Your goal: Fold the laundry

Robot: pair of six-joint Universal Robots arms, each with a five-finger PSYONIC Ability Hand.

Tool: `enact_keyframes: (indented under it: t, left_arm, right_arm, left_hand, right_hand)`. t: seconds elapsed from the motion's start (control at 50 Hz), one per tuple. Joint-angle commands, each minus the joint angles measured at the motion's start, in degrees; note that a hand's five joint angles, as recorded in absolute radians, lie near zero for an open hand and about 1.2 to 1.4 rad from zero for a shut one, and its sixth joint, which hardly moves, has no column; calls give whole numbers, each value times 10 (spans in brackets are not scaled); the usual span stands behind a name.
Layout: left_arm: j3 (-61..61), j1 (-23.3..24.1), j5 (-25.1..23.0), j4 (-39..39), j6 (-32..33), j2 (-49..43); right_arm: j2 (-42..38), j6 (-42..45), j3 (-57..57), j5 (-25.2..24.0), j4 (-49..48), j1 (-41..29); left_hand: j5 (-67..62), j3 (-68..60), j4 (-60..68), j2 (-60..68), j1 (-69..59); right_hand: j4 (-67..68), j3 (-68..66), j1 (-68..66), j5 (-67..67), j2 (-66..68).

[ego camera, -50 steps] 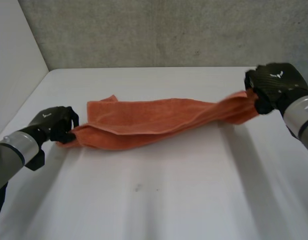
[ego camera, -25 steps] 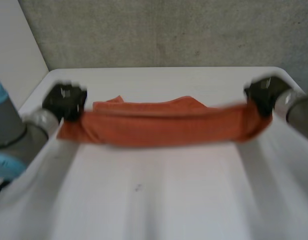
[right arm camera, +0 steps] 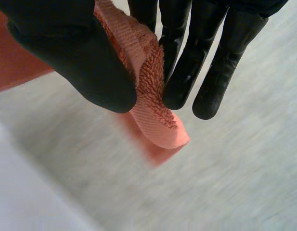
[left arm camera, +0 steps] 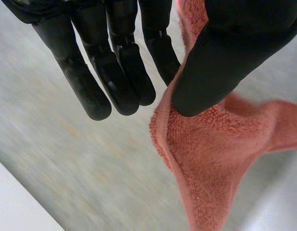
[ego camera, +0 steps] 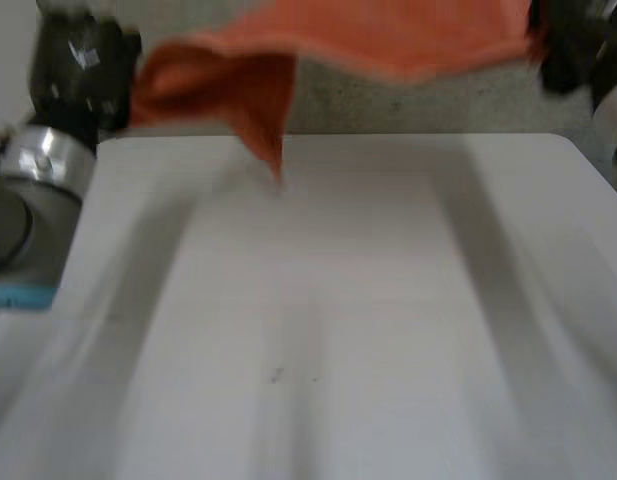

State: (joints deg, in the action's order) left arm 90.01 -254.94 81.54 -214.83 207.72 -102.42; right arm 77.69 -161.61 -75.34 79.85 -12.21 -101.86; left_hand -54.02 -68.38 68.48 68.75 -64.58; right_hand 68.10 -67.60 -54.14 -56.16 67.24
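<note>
An orange towel [ego camera: 368, 40] hangs stretched high above the white table [ego camera: 328, 300], held up between my two hands, with one flap drooping near its left end. My left hand [ego camera: 83, 65] pinches the towel's left end; in the left wrist view its thumb [left arm camera: 220, 57] presses the orange towel [left arm camera: 211, 163] against straight fingers [left arm camera: 119, 62]. My right hand [ego camera: 568, 45] holds the right end; in the right wrist view its thumb [right arm camera: 71, 53] clamps the folded towel edge [right arm camera: 148, 96] against the fingers [right arm camera: 201, 62].
A grey concrete wall [ego camera: 408, 100] rises behind the table. A pale side wall [ego camera: 8, 60] stands at the left. The table's right edge [ego camera: 598, 190] runs close under my right arm.
Both hands have swept the towel up, from being held stretched low over the table to hanging high in the air. The left arm has risen close to the camera.
</note>
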Motion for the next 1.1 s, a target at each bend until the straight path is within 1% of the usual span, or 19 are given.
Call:
enact_keyframes:
  t: [0.02,0.12,0.2,0.26,0.28,0.32,0.34,0.42,0.48,0.52,0.54,0.6,0.64,0.7,0.74,0.78,0.86,0.98,1.1]
  left_arm:
    - [191,6,-36,9,-5,-13]
    - [234,8,-57,14,-7,-55]
    - [249,7,-58,26,-9,-66]
    - [248,3,-59,42,-9,-64]
    - [246,1,-59,46,-9,-64]
    - [243,-1,-59,53,-10,-60]
    - [240,-2,-58,59,-10,-57]
    - [231,-16,-58,80,-10,-44]
    - [228,-31,-60,104,-15,-34]
    - [228,-35,-60,112,-19,-32]
    - [226,-46,-61,138,-34,-30]
    - [226,-56,-63,162,-50,-24]
    - [226,-76,-75,199,-74,-16]
    - [227,-115,-121,246,-112,-13]
    - [227,-132,-142,259,-122,-13]
    - [228,-155,-168,265,-131,-15]
    - [228,-170,-187,264,-133,-22]
    - [217,-173,-193,260,-133,-36]
    - [209,-173,-193,234,-128,-59]
  right_arm:
    - [-27,4,-149,-27,36,0]
    - [-34,4,-194,-27,35,1]
    - [-33,6,-225,-29,34,10]
    - [-33,5,-235,-35,34,30]
    - [-33,5,-237,-36,33,34]
    - [-33,2,-241,-36,30,50]
    - [-33,2,-242,-36,29,54]
    - [-32,-1,-242,-36,28,75]
    - [-32,-1,-242,-35,27,89]
    - [-32,-1,-242,-35,27,92]
    - [-33,-1,-241,-35,27,101]
    - [-36,-1,-240,-36,26,107]
    - [-47,-2,-238,-35,26,115]
    - [-65,-2,-235,-35,25,117]
    - [-69,-2,-235,-35,26,116]
    - [-75,-1,-235,-35,25,116]
    - [-80,-1,-235,-35,26,115]
    - [-80,-1,-241,-35,26,115]
    - [-80,-1,-242,-35,26,115]
  left_hand:
    - [-160,-116,115,113,-154]
    - [-160,-116,115,113,-154]
    - [-160,-116,115,113,-154]
    - [-160,-116,115,113,-154]
    - [-143,-100,99,96,-138]
    - [-43,1,-2,-4,-37]
    - [96,140,-141,-143,102]
    - [362,406,-407,-410,368]
    - [435,479,-480,-483,441]
    - [437,481,-482,-484,443]
    - [439,482,-483,-486,444]
    - [439,482,-483,-486,444]
    - [439,482,-483,-486,444]
    - [436,479,-480,-483,441]
    - [430,474,-475,-478,436]
    - [422,466,-467,-469,428]
    - [405,449,-450,-453,411]
    - [382,425,-426,-429,387]
    - [321,365,-366,-369,327]
  right_hand:
    - [119,-124,-259,-138,128]
    - [119,-124,-259,-138,128]
    - [119,-124,-259,-138,128]
    - [119,-124,-259,-138,128]
    - [119,-124,-259,-138,128]
    - [119,-124,-259,-138,128]
    - [119,-124,-259,-138,128]
    - [119,-124,-259,-138,128]
    - [119,-124,-259,-138,128]
    - [119,-124,-259,-138,128]
    - [119,-124,-259,-138,128]
    - [119,-124,-259,-138,128]
    - [119,-124,-259,-138,128]
    - [119,-124,-259,-138,128]
    - [119,-124,-259,-138,128]
    - [119,-124,-259,-138,128]
    - [119,-124,-259,-138,128]
    - [119,-124,-259,-138,128]
    - [119,-124,-259,-138,128]
